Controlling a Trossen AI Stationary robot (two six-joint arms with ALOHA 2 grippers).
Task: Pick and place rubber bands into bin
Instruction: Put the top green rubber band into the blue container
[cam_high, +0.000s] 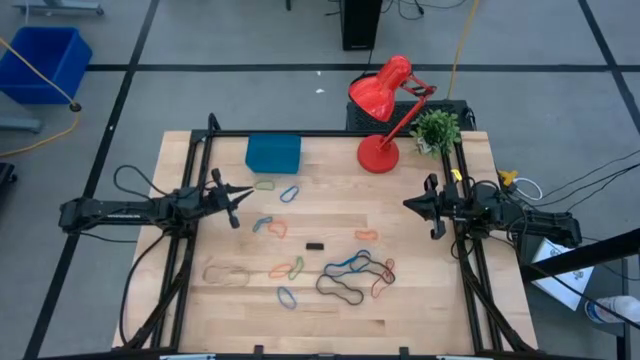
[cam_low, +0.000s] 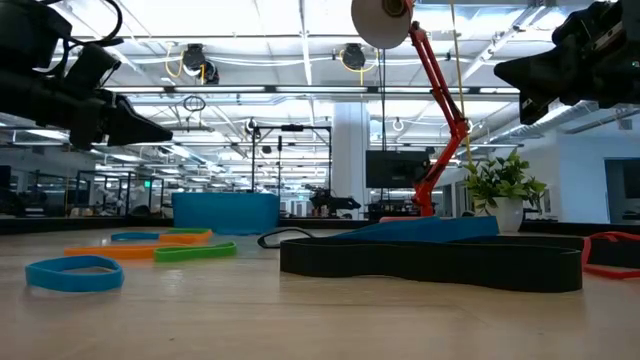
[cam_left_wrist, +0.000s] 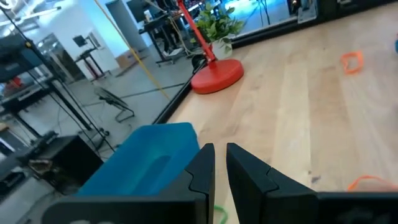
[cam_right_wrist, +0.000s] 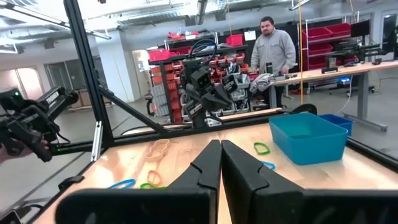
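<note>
Showing no legible txt, rubber bands (cam_high: 340, 270), bin (cam_high: 273, 153)

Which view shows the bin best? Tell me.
The right wrist view: the bin shows its open top and walls. The high view gives only its top, the low view one side wall, and the left wrist view crops it.

- Bright, even ceiling strip lights; soft, faint shadows on the table (cam_high: 420, 300).
- Low view: near bands (cam_low: 430, 258) fairly sharp.
- Left wrist view slightly hazy.
</note>
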